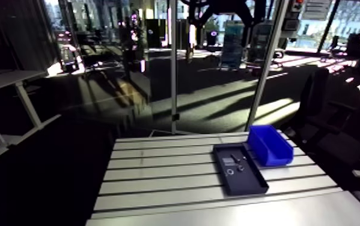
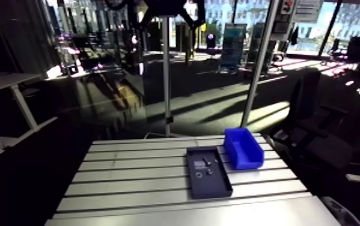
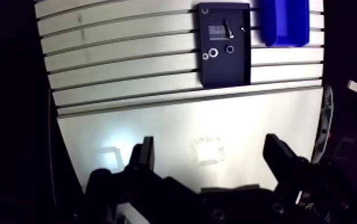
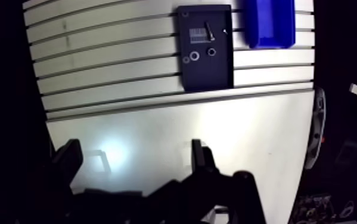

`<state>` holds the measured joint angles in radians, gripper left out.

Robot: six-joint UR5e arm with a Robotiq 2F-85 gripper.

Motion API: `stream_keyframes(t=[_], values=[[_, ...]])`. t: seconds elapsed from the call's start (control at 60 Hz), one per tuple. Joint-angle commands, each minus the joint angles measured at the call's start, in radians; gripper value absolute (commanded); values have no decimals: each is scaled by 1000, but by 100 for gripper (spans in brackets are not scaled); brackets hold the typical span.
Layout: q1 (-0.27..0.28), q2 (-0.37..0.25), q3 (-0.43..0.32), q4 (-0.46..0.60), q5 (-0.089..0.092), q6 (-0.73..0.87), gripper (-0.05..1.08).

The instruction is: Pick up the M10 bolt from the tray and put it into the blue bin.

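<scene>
A dark tray (image 3: 225, 70) lies on the slotted table, far ahead of my gripper (image 3: 211, 156). In the tray's far half a slim bolt (image 3: 228, 27) lies next to a pale striped label, with small rings and nuts (image 3: 213, 52) just nearer to me. The blue bin (image 3: 283, 21) stands against the tray's right side, and what it holds is not visible. My two fingers (image 3: 145, 156) stand wide apart over the smooth plate at the table's near edge, with nothing between them. In the arm view the tray (image 1: 246, 182) and bin (image 1: 269, 144) sit at the table's right.
The slotted table (image 1: 158, 174) stretches bare to the left of the tray. Vertical frame posts (image 1: 173, 72) rise behind its far edge. The smooth plate (image 3: 174, 128) under my gripper shows bright reflections.
</scene>
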<state>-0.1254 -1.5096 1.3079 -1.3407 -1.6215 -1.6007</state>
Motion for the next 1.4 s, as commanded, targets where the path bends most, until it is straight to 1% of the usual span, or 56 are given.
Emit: stream_keyframes(t=[0.017, 0.133, 0.3, 0.85, 0.95, 1.1, 1.233, 1.267, 1.3, 1.383, 1.4], values=[[1, 12, -11, 1, -11, -9, 0], [1, 12, -17, 1, -11, -15, 0], [0, 15, -20, 1, -11, -86, 0], [0, 19, -22, 0, -11, -95, 0], [0, 21, -22, -3, -9, -129, 1], [-11, 31, -6, -40, -8, -184, 1], [-32, 45, 29, -118, -10, -232, 1], [-40, 47, 39, -137, -10, -246, 1], [-63, 48, 61, -166, -6, -279, 1], [-82, 51, 81, -182, -5, -310, 1], [-92, 56, 90, -190, -5, -323, 1]])
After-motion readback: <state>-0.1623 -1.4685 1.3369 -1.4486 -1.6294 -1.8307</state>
